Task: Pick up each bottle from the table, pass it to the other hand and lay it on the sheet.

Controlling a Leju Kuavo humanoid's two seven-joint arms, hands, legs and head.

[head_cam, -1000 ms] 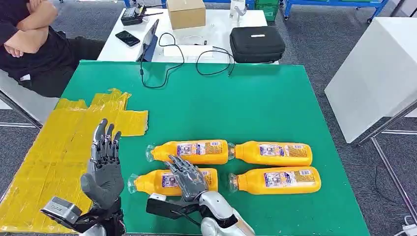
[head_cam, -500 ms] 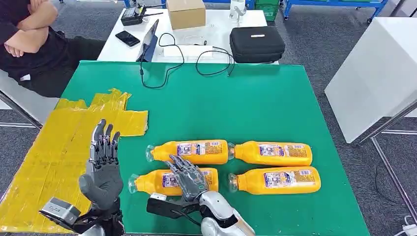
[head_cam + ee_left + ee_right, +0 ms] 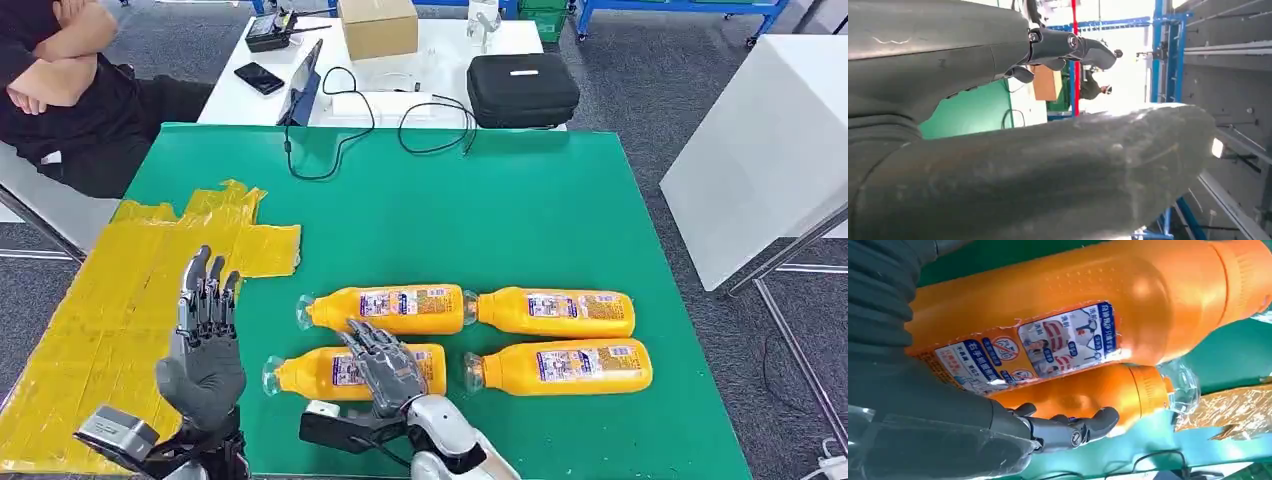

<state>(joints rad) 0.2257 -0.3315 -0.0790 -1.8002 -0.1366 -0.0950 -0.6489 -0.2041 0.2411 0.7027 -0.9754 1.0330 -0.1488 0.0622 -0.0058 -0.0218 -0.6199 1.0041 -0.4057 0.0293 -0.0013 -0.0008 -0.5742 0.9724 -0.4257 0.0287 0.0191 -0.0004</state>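
Four orange bottles lie on the green table (image 3: 520, 210). My right hand (image 3: 385, 365) rests, fingers stretched, on top of the near-left bottle (image 3: 305, 371) without closing round it. In the right wrist view that bottle (image 3: 1088, 295) sits close against the palm, and the fingers (image 3: 1068, 429) reach toward the far-left bottle (image 3: 1088, 392). The far-left bottle (image 3: 390, 308), far-right bottle (image 3: 555, 312) and near-right bottle (image 3: 565, 366) lie untouched. My left hand (image 3: 203, 340) is raised upright with fingers apart and holds nothing, at the edge of the yellow sheet (image 3: 110, 290).
A person (image 3: 60, 80) sits with folded arms beyond the table's far-left corner. Behind the green table a white table carries a black case (image 3: 522, 88), a cardboard box (image 3: 378, 25), a phone (image 3: 259, 77) and cables (image 3: 340, 130). A white cabinet (image 3: 770, 140) stands to the right.
My left hand has barely moved. The right hand has drawn back a touch over the near-left bottle. The bottles lie where they were.
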